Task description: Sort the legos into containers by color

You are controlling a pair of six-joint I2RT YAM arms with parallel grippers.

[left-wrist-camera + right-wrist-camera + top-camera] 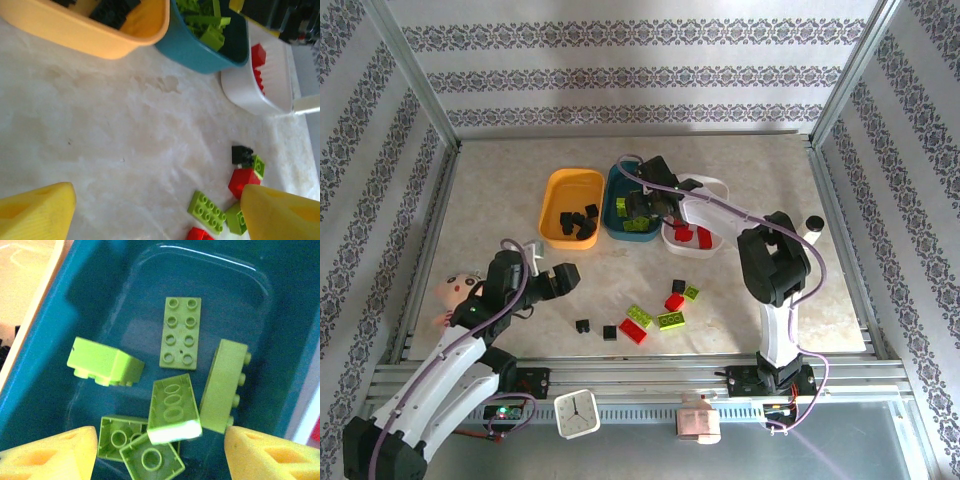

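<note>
R gripper spread wide over teal tray, drop step
Nothing held; jaws at frame btm. Best lift straight up, clear of the rim, before swinging out. L gripper also wide, empty, upper left of loose legos at ctr of table. Count: 3 trays; approx 6 lime bricks in teal (overlapping, hard to tell); 8 loose: 3 lime, 3 black, 2 red.

From above, the right arm covers much of the teal tray; the left wrist view crops the orange tray.

Overhead, two wrists; shared teal tray
</note>
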